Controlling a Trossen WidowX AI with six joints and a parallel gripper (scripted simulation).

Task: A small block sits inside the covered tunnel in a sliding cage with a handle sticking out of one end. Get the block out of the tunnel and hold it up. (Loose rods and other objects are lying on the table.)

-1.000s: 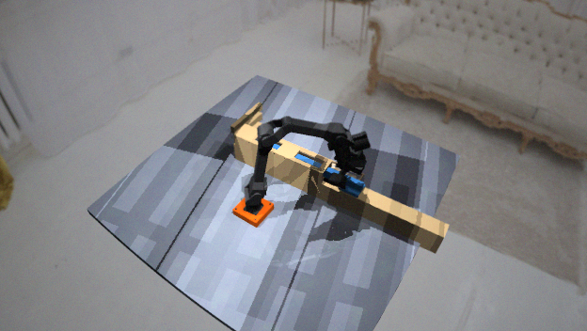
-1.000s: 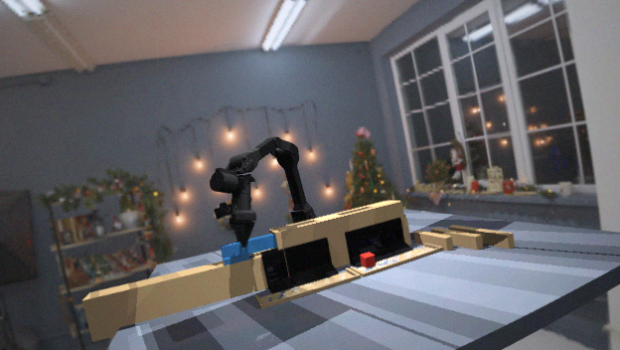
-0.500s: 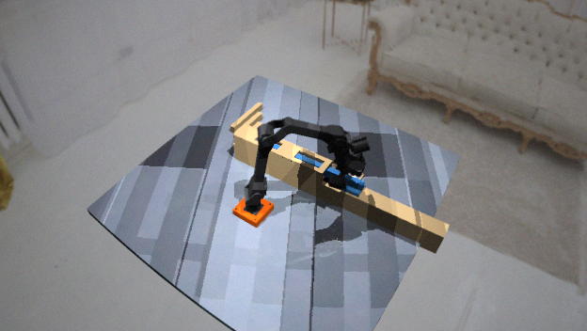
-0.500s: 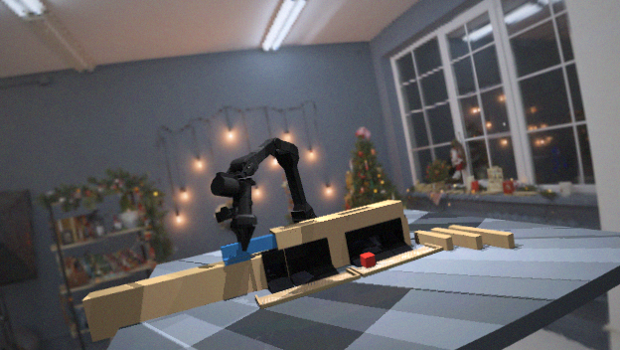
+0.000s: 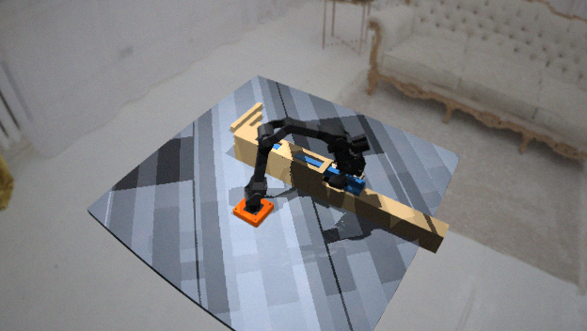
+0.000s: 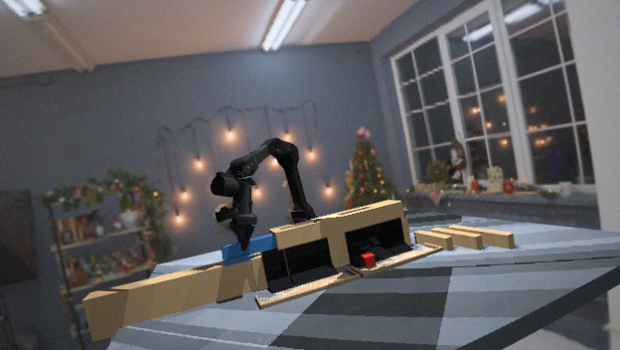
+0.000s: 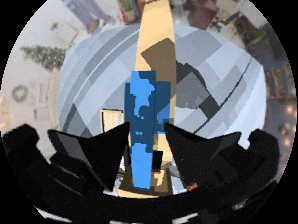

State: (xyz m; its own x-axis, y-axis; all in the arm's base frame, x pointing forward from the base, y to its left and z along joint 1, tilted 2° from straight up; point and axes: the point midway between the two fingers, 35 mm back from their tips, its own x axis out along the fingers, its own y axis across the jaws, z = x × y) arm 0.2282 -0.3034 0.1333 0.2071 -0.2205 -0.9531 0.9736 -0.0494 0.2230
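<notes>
The tan covered tunnel (image 5: 277,168) (image 6: 339,249) has openings in its top and side. A small red block (image 6: 368,260) sits low in the side opening nearer the loose rods. Blue parts (image 5: 308,160) show through the top openings. The blue handle (image 5: 358,186) (image 6: 263,243) (image 7: 142,100) sticks out of the other end, above a long tan rail (image 5: 409,216) (image 6: 164,293) (image 7: 157,22). My gripper (image 6: 244,245) (image 7: 147,125) points down at the handle, partly open, with one finger on each side. A gap shows on the right in the wrist view; contact is unclear.
Three loose tan rods (image 5: 246,118) (image 6: 457,238) lie beyond the tunnel's far end. Low pale ledges (image 6: 308,289) run along the tunnel's open side. The arm's orange base (image 5: 256,218) stands on the opposite side. The rail reaches past the table edge.
</notes>
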